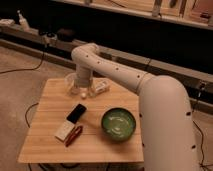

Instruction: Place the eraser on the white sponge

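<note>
- The eraser (76, 112) is seen lying flat on the table (45, 146), ungrasped, just behind the white sponge (64, 131).
- The gripper (80, 91) is held well above the table's far side, beside the white tube (101, 86); it is opened wide.
- The reach is judged to be in hand; next, the gripper must be brought over the eraser.

A dim room is shown in warm, yellowish light. The wooden table (45, 115) and the white robot arm (115, 72) are lit from above, while the wall behind is left in near darkness. Pale highlights are seen inside the green bowl (118, 123). The gripper (80, 91) is seen well above the table's far side, within the lit area.
</note>
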You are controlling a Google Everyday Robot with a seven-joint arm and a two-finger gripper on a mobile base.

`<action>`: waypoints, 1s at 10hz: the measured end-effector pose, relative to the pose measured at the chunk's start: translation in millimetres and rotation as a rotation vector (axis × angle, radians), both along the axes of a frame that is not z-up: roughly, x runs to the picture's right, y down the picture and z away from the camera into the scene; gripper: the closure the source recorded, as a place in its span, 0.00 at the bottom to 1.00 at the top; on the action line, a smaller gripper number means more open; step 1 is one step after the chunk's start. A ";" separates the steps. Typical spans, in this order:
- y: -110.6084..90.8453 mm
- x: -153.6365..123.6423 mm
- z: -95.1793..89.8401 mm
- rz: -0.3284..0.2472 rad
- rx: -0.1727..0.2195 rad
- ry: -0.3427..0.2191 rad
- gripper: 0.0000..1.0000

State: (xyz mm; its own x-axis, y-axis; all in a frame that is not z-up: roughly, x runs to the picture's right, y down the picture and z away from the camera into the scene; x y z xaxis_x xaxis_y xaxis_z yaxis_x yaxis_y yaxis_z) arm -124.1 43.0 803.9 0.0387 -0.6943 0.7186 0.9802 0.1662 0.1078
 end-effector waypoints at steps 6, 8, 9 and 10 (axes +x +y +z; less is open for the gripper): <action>20.3 -8.6 6.8 -0.017 0.006 0.007 0.20; 42.8 -13.7 18.9 -0.025 0.022 0.013 0.20; 52.7 -14.3 25.0 -0.027 0.026 0.017 0.20; 62.9 -15.3 32.6 -0.021 0.026 0.023 0.20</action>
